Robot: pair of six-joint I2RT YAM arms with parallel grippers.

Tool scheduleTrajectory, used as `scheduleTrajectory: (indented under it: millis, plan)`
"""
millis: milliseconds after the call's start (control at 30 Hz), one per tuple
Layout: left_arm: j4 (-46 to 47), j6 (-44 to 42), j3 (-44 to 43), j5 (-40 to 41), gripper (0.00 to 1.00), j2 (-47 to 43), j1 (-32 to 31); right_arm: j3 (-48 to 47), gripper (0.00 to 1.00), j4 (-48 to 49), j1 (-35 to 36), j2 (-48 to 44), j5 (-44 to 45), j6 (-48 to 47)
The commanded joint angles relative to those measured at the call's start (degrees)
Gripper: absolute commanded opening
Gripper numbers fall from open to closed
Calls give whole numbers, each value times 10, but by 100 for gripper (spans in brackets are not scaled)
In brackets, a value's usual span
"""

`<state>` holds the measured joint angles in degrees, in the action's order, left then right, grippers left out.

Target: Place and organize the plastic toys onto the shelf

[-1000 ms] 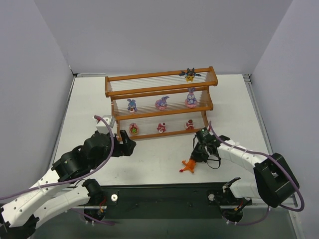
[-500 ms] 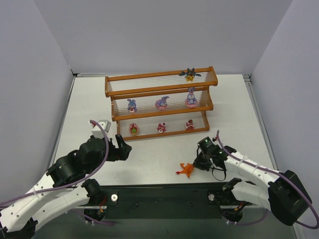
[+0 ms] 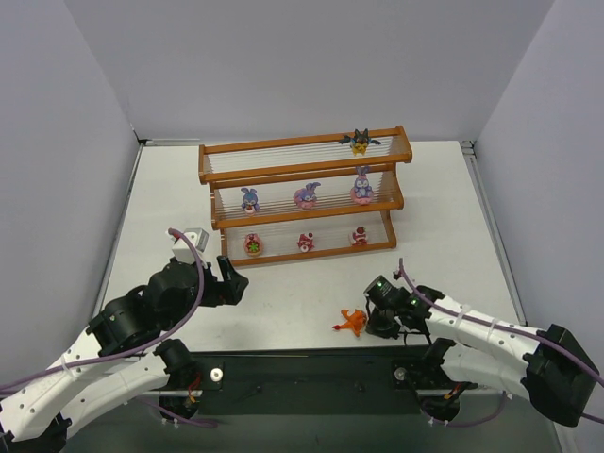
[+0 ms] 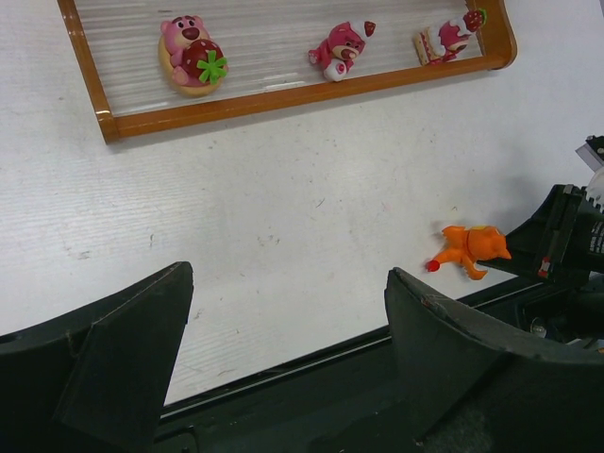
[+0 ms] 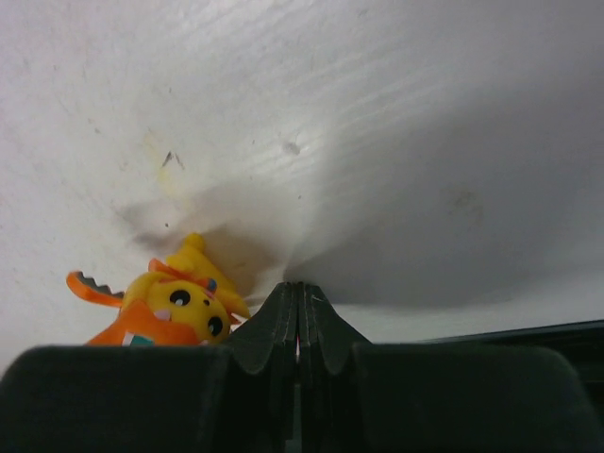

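Note:
The shelf (image 3: 302, 172) stands at the back of the table. A black winged toy (image 3: 360, 142) is on its top tier, three purple long-eared toys (image 3: 306, 195) on the middle tier, three pink-red toys (image 3: 306, 243) on the bottom tier. An orange toy (image 3: 353, 322) lies on its side on the table near the front edge. My right gripper (image 3: 375, 326) is shut and empty, low on the table just right of the orange toy (image 5: 179, 307); its closed tips (image 5: 300, 288) touch the toy. My left gripper (image 4: 288, 283) is open and empty, left of centre, short of the shelf.
The dark base rail (image 3: 311, 363) runs along the near edge right in front of the orange toy. Grey walls close in both sides and the back. In the left wrist view the bottom tier (image 4: 302, 94) shows its pink toys, and the right gripper (image 4: 566, 236) sits at the right.
My right arm has drawn back toward the near edge beside the orange toy, which slid slightly nearer. My left gripper pulled back a little from the shelf, still open.

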<state>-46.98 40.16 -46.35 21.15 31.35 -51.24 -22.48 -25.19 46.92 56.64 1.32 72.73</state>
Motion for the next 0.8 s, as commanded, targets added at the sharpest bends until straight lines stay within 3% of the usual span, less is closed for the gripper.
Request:
scheduleTrajectory:
  millis: [0,133,433,633,767]
  plan:
    - [3,9,-4,4,93,2,-2,-20,0,-56,57,34,29,33]
    - [2,11,-5,7,93,5,-2,-43,0,-30,101,69,41,43]
    - [-5,14,-9,8,93,12,-1,-114,0,9,126,152,65,36]
    - [-21,7,-26,7,93,22,-1,-174,0,26,174,209,82,102]
    - [-27,2,-39,2,93,35,-1,-183,0,43,204,223,107,197]
